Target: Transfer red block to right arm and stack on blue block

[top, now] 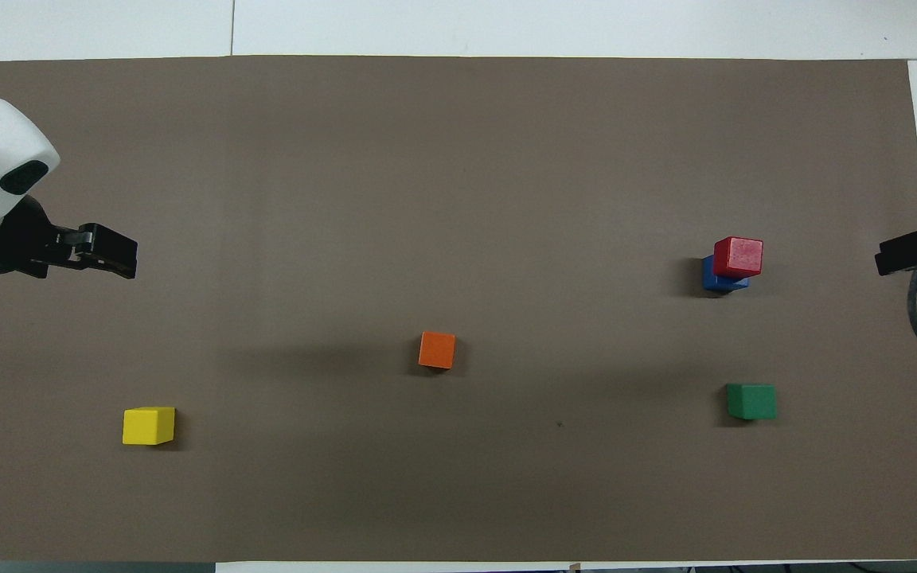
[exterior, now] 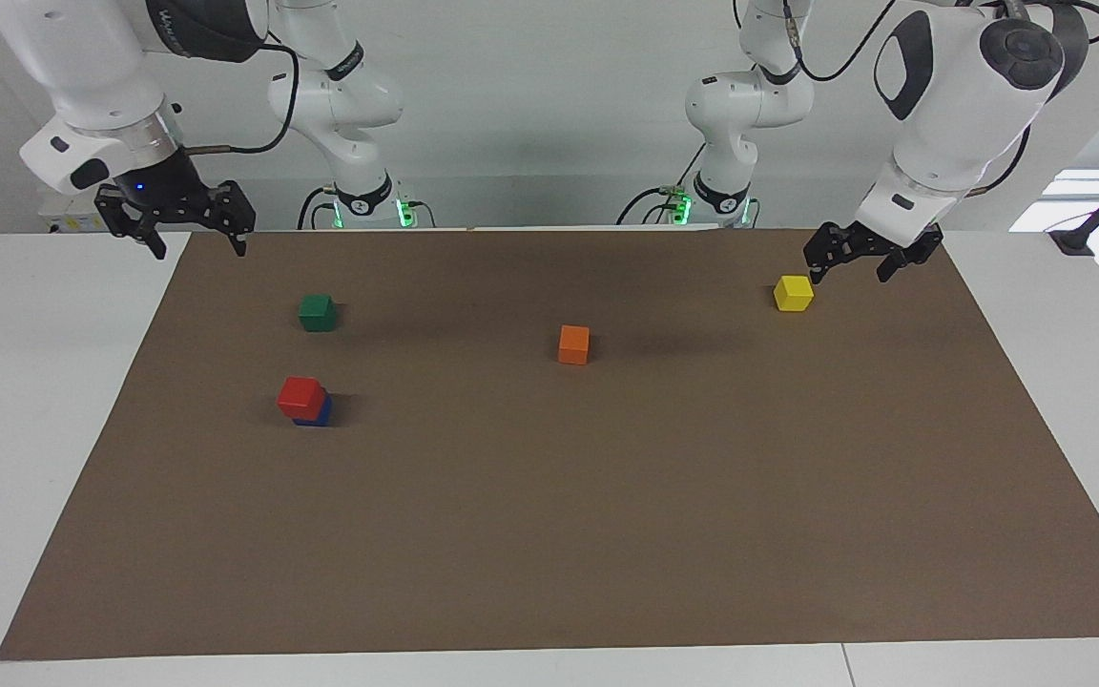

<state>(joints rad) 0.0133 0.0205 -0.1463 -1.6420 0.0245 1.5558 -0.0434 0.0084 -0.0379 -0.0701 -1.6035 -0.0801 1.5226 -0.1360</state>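
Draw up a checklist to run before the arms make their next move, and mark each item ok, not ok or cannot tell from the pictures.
1. Red block sits on the blue block: ok, though offset toward the right arm's end.
2. Right gripper is clear of the stack: ok, raised over the mat's edge, open and empty.
3. Left gripper holds nothing: ok, open, hanging beside the yellow block.
4. Left gripper touches the yellow block: cannot tell.
5. Orange block and green block stand apart from the stack: ok.
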